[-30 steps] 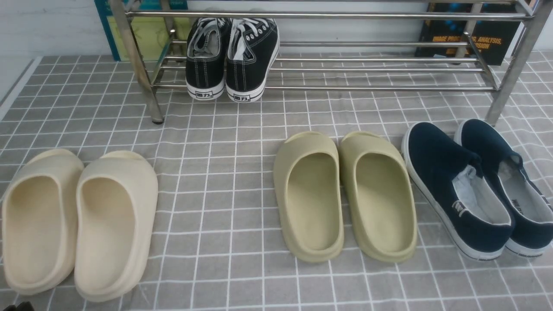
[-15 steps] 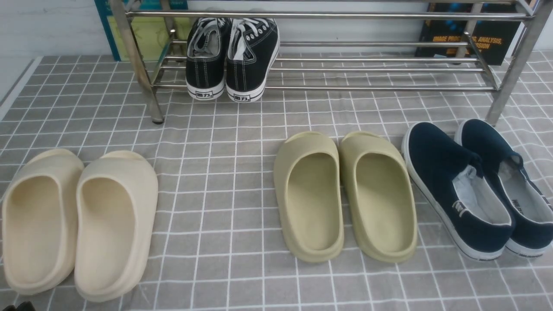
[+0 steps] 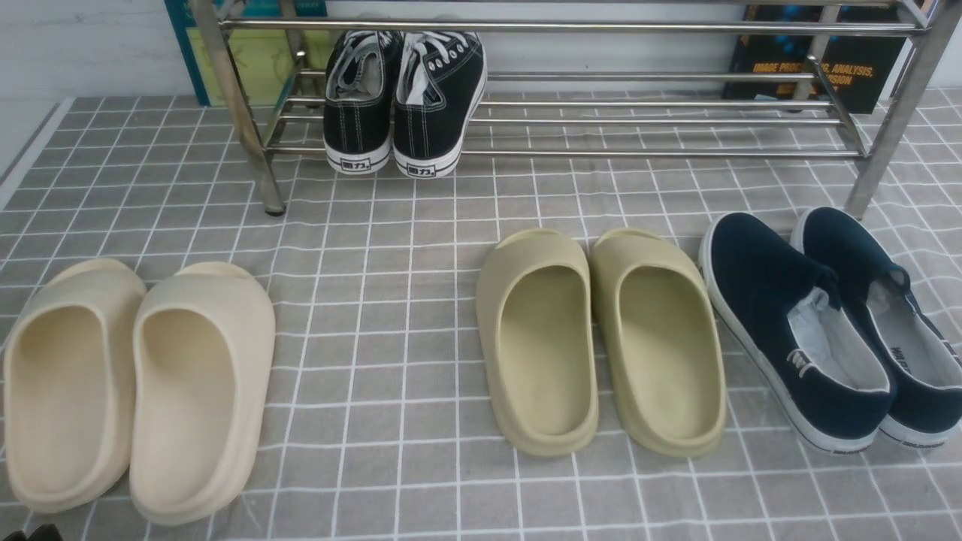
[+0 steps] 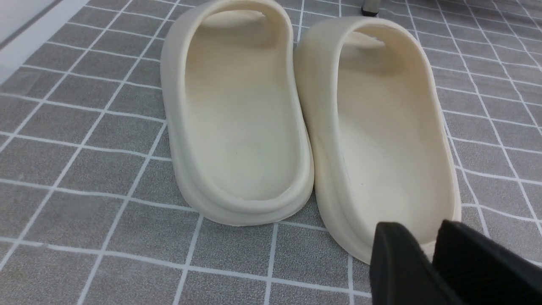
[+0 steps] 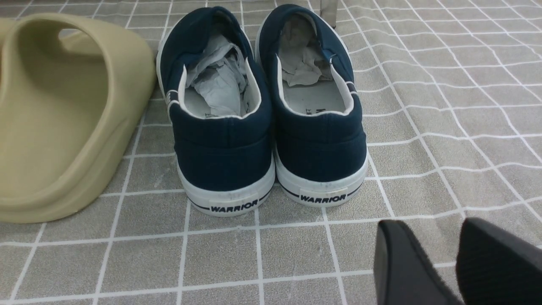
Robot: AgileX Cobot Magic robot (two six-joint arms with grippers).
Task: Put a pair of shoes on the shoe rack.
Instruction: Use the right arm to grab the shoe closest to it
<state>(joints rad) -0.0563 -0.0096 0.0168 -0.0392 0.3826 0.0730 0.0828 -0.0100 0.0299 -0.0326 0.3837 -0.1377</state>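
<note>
Nothing among the footwear has shifted since the earlier front views; every pair lies where it lay. Low over the bench (image 3: pixel 376 315), which is covered by a grey cloth with a white grid, the left pincer (image 4: pixel 425 232) shows two black fingers parted by only a narrow gap, with nothing held. It sits just behind the heel of one of the pale cream foam slides (image 4: pixel 237 127); whether it touches that heel cannot be told. Those two slides lie side by side at the robot's left, sides touching, toes pointing forward. The right pincer (image 5: pixel 436 231) has its black fingers set somewhat wider, also empty, and hangs behind the heels of the navy-blue canvas slip-on shoes (image 5: pixel 224 152) with white rubber soles, apart from them. This pair stands on the bench at the robot's right, not on the rack, heels toward the robot and sides touching. Each heel strip reads WARRIOR, and crumpled white paper (image 5: pixel 216 80) fills the toes. Just beside them, toward the middle, lie the olive foam slides (image 3: pixel 601 338), also side by side. Farther forward stands the low shoe rack (image 3: pixel 639 154) of shiny silver metal tubes. Its lower bars carry black lace-up sneakers with white laces (image 3: pixel 440 113) near its left end, heels outward. Behind the rack lean a blue-and-yellow board (image 3: pixel 255 60) and a dark book with orange lettering (image 3: pixel 849 75).
</note>
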